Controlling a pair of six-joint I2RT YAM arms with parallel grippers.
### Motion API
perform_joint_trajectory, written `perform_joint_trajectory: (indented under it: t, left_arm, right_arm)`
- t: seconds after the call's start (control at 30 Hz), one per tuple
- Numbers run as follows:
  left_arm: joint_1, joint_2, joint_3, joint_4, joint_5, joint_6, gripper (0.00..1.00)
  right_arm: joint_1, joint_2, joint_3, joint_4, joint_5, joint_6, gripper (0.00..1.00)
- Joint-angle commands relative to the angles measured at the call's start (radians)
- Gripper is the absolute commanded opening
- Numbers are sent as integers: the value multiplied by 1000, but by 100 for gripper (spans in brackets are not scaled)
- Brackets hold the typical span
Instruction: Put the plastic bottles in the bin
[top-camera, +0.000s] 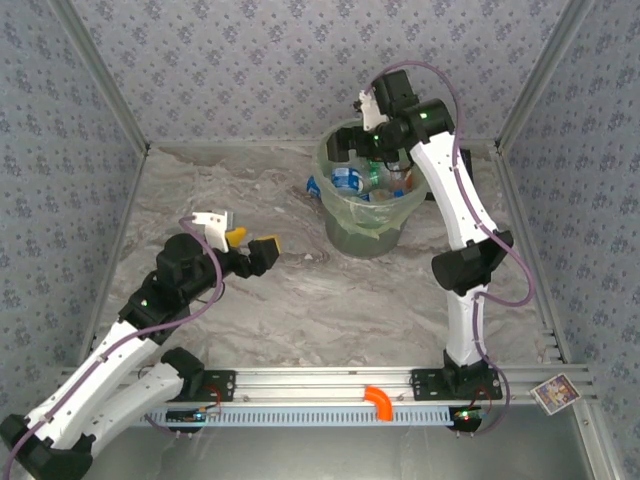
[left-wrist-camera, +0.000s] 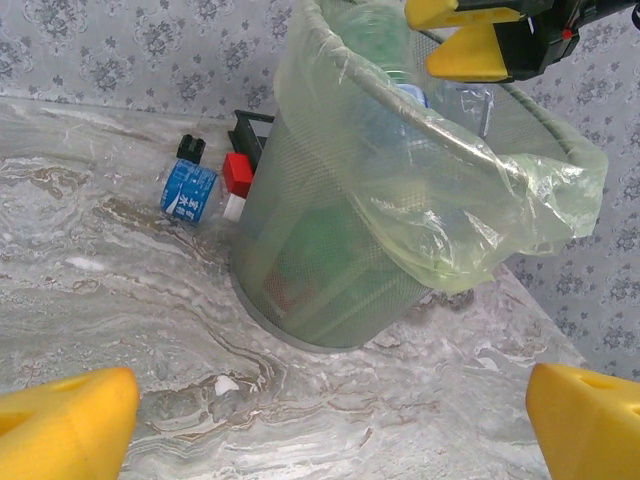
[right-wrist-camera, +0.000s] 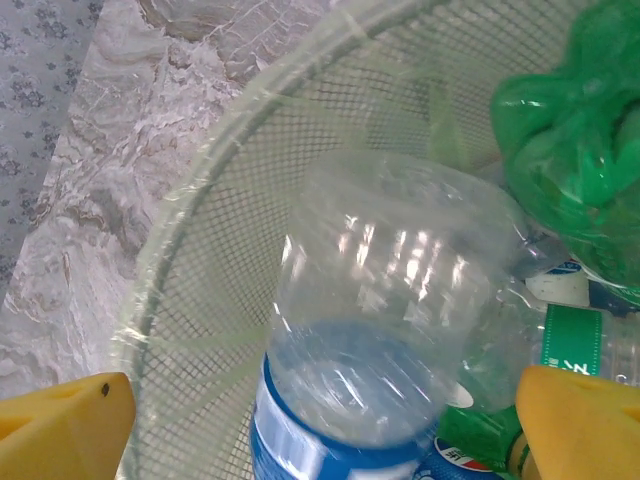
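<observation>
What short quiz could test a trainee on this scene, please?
1. True or false: the right gripper hangs above the bin.
2. Where does the blue-labelled bottle outside the bin lie? A) on the table beside it; B) balanced on its rim; C) underneath it.
3. Fill in: the left gripper has its jaws ____ and holds nothing.
Key: 1 true; 2 A; 3 open.

Marble table (top-camera: 300, 300), bin (top-camera: 365, 238), blue-labelled bottle (left-wrist-camera: 188, 193) beside

bottles (right-wrist-camera: 370, 330) in bin (top-camera: 365, 238) | loose bottle (left-wrist-camera: 188, 195) left of bin | right pincer (right-wrist-camera: 322, 416) over bin
</observation>
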Motion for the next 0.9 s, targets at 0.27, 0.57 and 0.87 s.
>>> perform_joint_trajectory:
  t: [0.27,0.57,0.87]
  left_arm:
    - [4,-14,-1,5,-3,7,99]
    - [10,52,23,-31,-87,-8,100]
    - [93,302,95,-27,-139,-134,100]
  right_arm:
    - [4,-161,-86,86,70,11,100]
    - [22,-381,-364,299,72,50,100]
    - [70,-653,-696,486,116,83,100]
